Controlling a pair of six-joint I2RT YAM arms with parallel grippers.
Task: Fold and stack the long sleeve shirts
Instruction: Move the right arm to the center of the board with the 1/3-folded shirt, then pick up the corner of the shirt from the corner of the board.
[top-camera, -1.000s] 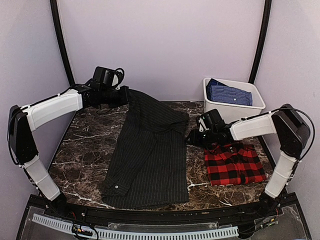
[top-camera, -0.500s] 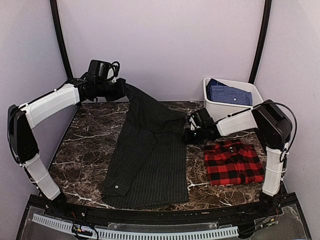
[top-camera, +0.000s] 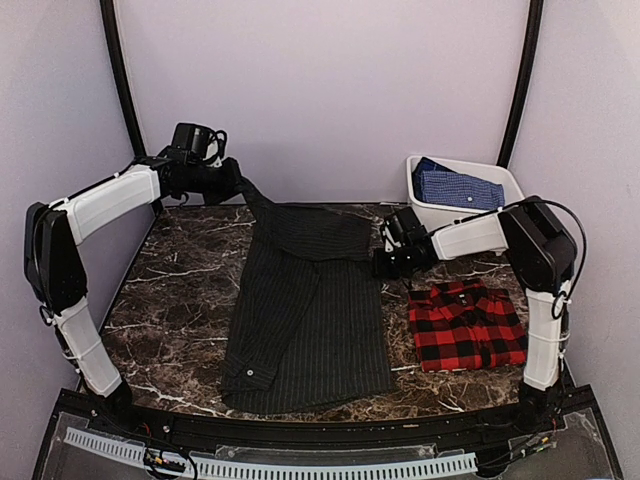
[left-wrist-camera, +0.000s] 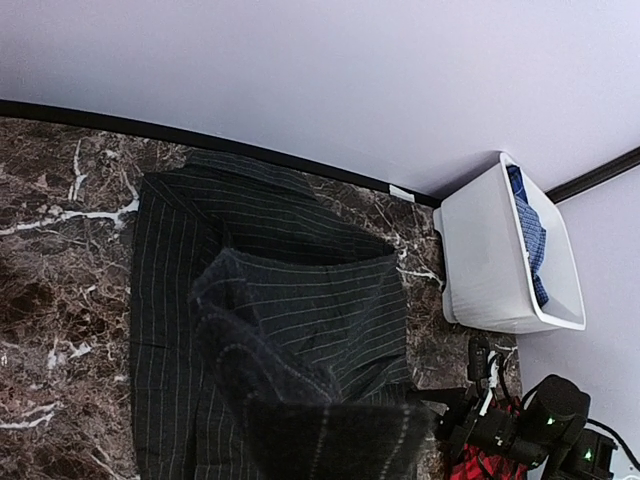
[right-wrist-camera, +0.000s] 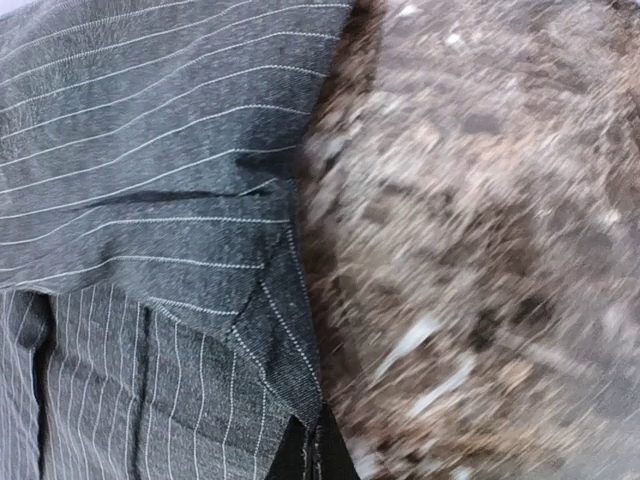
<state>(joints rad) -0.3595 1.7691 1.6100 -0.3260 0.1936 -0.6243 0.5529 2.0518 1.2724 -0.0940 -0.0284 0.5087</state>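
Charcoal pinstripe shirt (top-camera: 310, 320) is lying spread on the worktop (top-camera: 170, 290) left of the bin (left-wrist-camera: 480, 270). The left gripper (top-camera: 232, 183), far left of the bin, is clamping its raised corner. The right gripper (top-camera: 385, 262), just in front of the bin, is seemingly pinching the hem. The plaid shirt (top-camera: 465, 325) is sitting folded in front of the bin. Uneven pulling risks skewing the fold or slipping the cloth.

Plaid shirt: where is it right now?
Top view: the plaid shirt lies folded on the right side of the table, right of the pinstripe shirt, in front of the white bin.
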